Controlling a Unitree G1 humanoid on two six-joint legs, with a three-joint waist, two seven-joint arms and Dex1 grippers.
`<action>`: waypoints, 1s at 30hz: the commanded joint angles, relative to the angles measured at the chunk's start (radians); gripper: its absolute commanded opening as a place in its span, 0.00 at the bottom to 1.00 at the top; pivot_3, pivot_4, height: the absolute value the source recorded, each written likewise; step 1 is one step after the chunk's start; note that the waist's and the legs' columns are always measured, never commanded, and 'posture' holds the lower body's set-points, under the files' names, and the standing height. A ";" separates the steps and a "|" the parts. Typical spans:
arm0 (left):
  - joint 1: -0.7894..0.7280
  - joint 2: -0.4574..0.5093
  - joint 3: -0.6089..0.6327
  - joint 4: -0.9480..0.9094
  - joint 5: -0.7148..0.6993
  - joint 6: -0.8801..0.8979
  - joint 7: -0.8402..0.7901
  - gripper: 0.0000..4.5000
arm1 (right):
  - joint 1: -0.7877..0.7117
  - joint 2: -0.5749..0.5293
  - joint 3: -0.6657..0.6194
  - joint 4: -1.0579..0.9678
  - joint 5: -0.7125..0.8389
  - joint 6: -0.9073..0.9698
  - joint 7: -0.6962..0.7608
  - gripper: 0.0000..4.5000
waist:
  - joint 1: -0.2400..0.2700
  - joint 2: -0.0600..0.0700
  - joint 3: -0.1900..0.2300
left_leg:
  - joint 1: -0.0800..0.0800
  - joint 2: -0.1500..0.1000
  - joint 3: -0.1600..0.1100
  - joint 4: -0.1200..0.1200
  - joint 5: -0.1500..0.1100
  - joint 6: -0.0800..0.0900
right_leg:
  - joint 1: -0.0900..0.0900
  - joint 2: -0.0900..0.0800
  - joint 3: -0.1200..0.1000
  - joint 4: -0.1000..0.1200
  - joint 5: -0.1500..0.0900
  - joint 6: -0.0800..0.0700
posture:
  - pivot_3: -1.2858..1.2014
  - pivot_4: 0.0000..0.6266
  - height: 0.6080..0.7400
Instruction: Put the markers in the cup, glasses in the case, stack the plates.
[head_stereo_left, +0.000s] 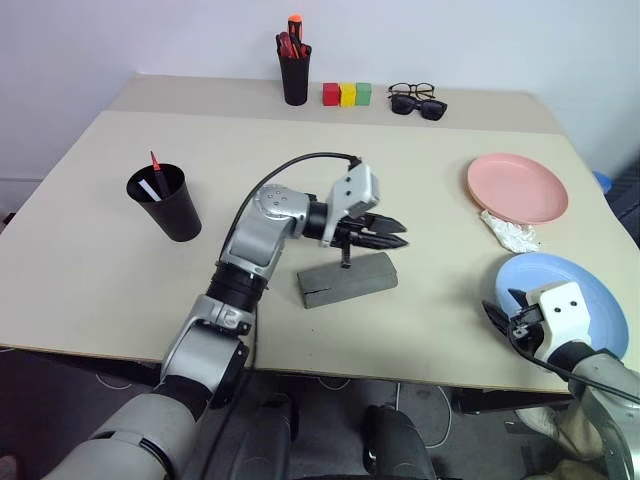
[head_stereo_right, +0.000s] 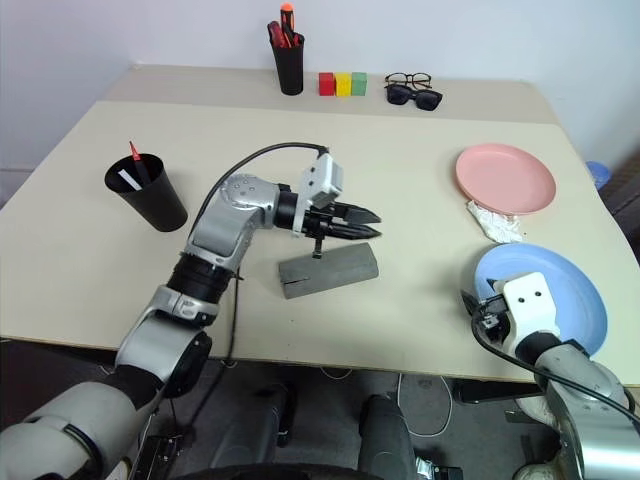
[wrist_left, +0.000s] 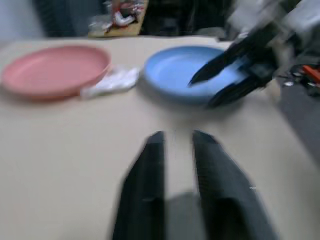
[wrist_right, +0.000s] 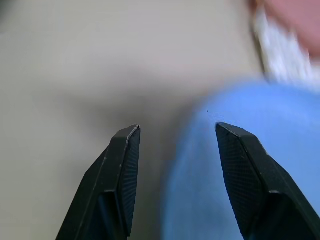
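The black cup (head_stereo_left: 165, 207) stands at the left of the table with the red marker (head_stereo_left: 155, 162) and the white marker (head_stereo_left: 148, 190) upright inside it. Mid-table lies the grey case (head_stereo_left: 350, 280), lid down. The glasses are at the back of the table. My left gripper (head_stereo_left: 402, 235) hovers just above the case, pointing right, open by a narrow gap with nothing in it. The pink plate (head_stereo_left: 517, 187) sits at the right, the blue plate (head_stereo_left: 575, 295) nearer the front edge. My right gripper (wrist_right: 177, 130) is open, its fingers either side of the blue plate's left rim.
A crumpled white wad (head_stereo_left: 510, 232) lies between the two plates. Along the back stand a black pen pot (head_stereo_left: 294, 75) with red and orange pens, three coloured blocks (head_stereo_left: 346, 94), and black-framed glasses and sunglasses (head_stereo_left: 418, 100). The table's front edge runs close under the blue plate.
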 joint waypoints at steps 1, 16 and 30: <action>0.022 -0.006 -0.046 -0.110 -0.021 0.100 0.064 0.66 | -0.016 -0.006 0.009 0.023 -0.027 0.001 -0.010 0.53 | -0.004 0.002 -0.001 | 0.002 0.000 0.000 0.000 0.000 0.000 | 0.000 0.000 0.000 0.001 -0.001 -0.002 | 0.52 0.24 1.00; 0.027 0.079 -0.112 -0.195 -0.068 0.139 0.101 1.00 | -0.112 -0.011 0.039 0.087 -0.041 0.074 -0.021 0.01 | -0.008 0.001 -0.002 | 0.007 0.000 -0.001 0.001 0.000 0.000 | 0.007 0.000 0.000 -0.002 -0.003 -0.001 | 0.52 0.24 1.00; 0.048 0.096 -0.129 -0.246 -0.109 0.135 0.140 1.00 | -0.435 -0.142 0.059 0.065 -0.118 0.209 -0.081 0.01 | -0.026 0.003 0.000 | 0.006 0.000 0.000 0.000 0.000 0.000 | 0.005 0.000 0.000 -0.002 -0.003 -0.001 | 0.52 0.24 1.00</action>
